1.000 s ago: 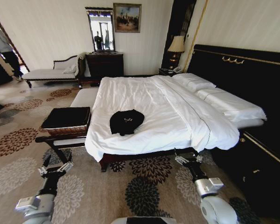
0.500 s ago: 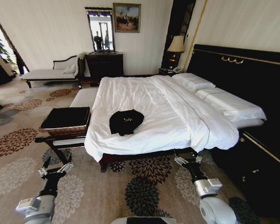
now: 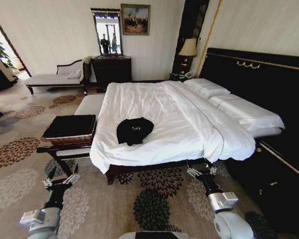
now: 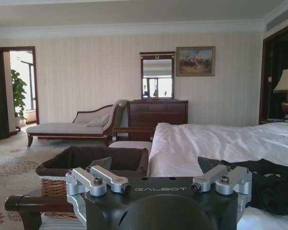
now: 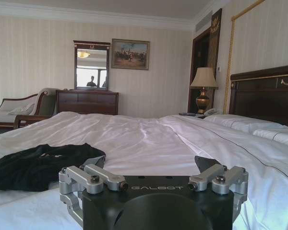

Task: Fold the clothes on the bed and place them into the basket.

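I am standing at the long side of the bed [image 3: 159,107], looking down across its white duvet toward the pillows [image 3: 229,99] and the tall black headboard [image 3: 259,79] on my right.

The black T-shirt [image 3: 134,130] is lying crumpled on the duvet near the long edge closest to me, a little left of the middle of the mattress, with small white lettering showing on it. Nothing is touching it.

The basket [image 3: 70,130] is sitting on a dark-framed bench [image 3: 65,149] just beside the bed's left foot corner, with black fabric lining its open top. It is apart from the shirt, with the mattress edge between them.

My left gripper [image 3: 60,180] is held level over the flowered carpet [image 3: 154,204], in front of the bench and short of the bed. Its fingers are spread wide and are holding nothing. In the left wrist view the basket [image 4: 96,160] is sitting ahead and to the left.

My right gripper [image 3: 202,171] is held level by the bed's near long side, toward the right. Its fingers are also spread wide and empty. In the right wrist view the shirt [image 5: 38,165] is lying on the duvet ahead.
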Robot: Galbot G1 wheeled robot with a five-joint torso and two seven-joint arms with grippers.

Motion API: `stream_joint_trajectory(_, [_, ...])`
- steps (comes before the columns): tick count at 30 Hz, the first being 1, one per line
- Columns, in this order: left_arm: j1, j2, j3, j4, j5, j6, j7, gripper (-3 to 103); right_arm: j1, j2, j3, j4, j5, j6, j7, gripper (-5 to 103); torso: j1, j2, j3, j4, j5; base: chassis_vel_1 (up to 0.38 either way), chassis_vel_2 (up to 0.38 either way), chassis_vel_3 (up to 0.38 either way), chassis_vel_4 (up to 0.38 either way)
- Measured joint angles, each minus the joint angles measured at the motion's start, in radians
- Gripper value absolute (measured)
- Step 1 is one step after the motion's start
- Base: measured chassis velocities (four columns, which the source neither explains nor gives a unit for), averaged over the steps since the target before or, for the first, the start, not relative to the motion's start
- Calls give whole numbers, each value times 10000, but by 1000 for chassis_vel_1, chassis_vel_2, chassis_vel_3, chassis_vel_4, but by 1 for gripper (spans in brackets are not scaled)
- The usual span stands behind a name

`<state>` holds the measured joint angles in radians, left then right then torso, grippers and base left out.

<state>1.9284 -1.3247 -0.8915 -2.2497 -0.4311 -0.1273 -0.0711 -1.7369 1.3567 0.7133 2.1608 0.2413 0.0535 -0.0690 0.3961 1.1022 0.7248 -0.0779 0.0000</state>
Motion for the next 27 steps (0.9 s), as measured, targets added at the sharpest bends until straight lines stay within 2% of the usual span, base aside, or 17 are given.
stream_joint_trajectory(27, [-238, 21, 169, 203, 17, 114, -11, 100, 176, 77, -83, -247, -152, -73, 97, 100, 0, -1, 0, 0, -1, -60, 62, 69, -56])
